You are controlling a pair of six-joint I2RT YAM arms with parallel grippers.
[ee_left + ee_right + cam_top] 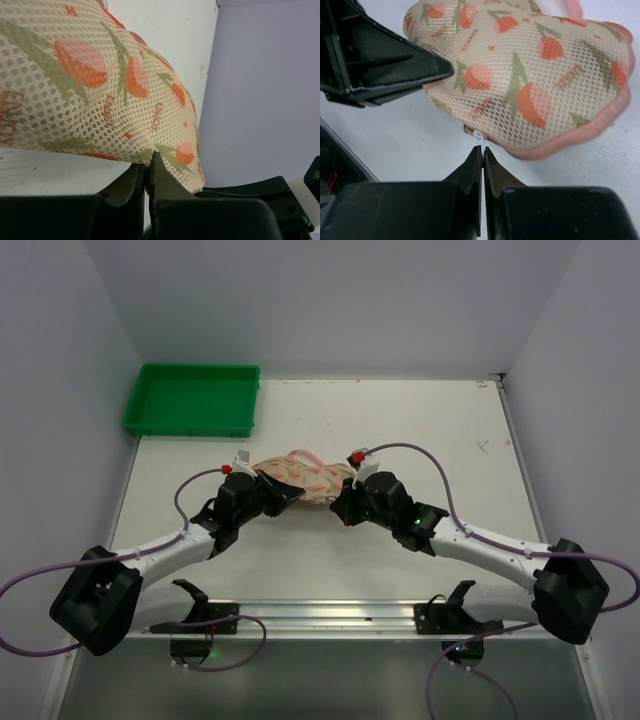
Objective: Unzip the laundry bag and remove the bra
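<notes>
The laundry bag [300, 478] is held up above the middle of the white bench [420, 430], its long axis running left to right, directly between the two arms. Its cream mesh carries an orange-pink fruit print with green leaves, and a pink rim [580, 139] runs round its edge. A pink strap loops out from its far side. The left gripper [149, 162] is at the bag's left end. Its fingers are clenched together, and the lower edge of the mesh comes down to a point between their tips, so it appears to be pinching the fabric there. The right gripper [483, 150] is at the bag's right end, low and on the near side. Its fingers are pressed tight on a small white loop [479, 136] that sticks out from under the bag's near edge. In the right wrist view, one black finger [395, 65] of the left gripper rests against the bag's opposite end. The bag looks closed, with only its outer mesh showing. A green tray [190, 429] sits at the far left corner of the bench, well apart from the bag and both arms.
</notes>
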